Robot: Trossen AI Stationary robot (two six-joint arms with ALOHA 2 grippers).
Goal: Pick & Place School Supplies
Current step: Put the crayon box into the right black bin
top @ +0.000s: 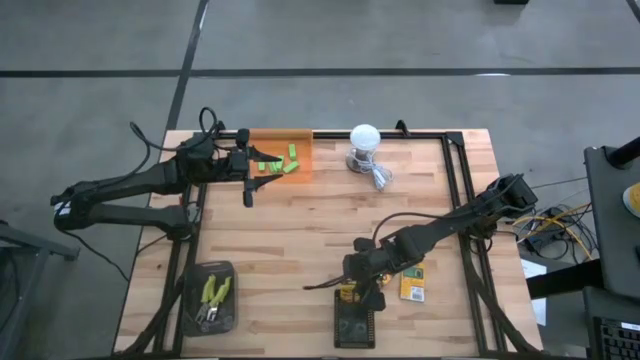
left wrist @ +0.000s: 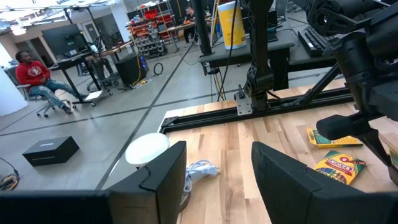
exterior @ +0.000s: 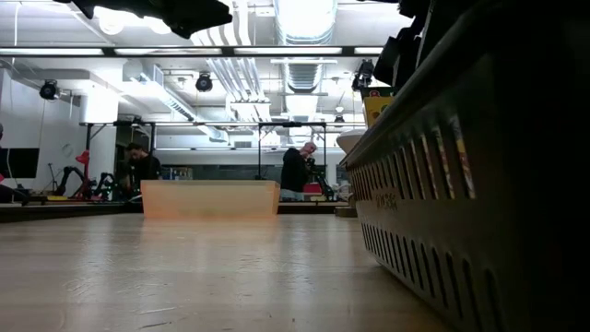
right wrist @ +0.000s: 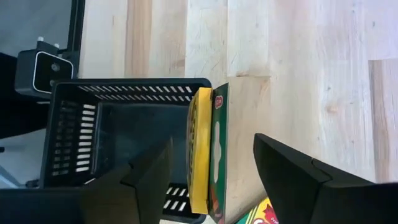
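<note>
- Crayon box [right wrist: 208, 155], flat card, yellow face w/ green edge, stood on its long edge against the rim of the black slotted plastic basket [right wrist: 68, 134]; whether it was fully inside, can't tell from the right wrist view. In the high view the basket [top: 355, 322] sat at approx 6 o'clock on the table, near the front edge.
- Right gripper [top: 362, 283] hung directly over that box, jaws spread w/ the box showing in the gap between them, not pinching it; fingers [right wrist: 298, 180] dark, angular, matte.
- Second crayon box [top: 412, 286] lay flat on the wood just beside the basket, at its 2 o'clock. Left wrist view showed two such boxes [left wrist: 339, 167] lying near each other on the planks, printed glossy card.
- Green blocks [top: 278, 163], small bright rectangles, lay scattered in a translucent orange tray [top: 300, 142] at approx 11 o'clock on the table.
- Left gripper [top: 248, 190] was high over the tray's left part, jaws spread and holding nothing; its fingers [left wrist: 163, 174] were broad dark wedges.
- Plier-like tools [top: 214, 292], yellow-green handles, lay in a shallow dark rounded-corner tray [top: 190, 275] at approx 7 o'clock.
- White round bulb-like obj [top: 364, 137] w/ a coiled pale cable stood at approx 12 o'clock, well apart from the basket.
- Table [top: 300, 225]: pale butcher-block wood strips, smooth, black metal frame round the sides.
- Room behind: person seated in a red top [left wrist: 31, 71].
</note>
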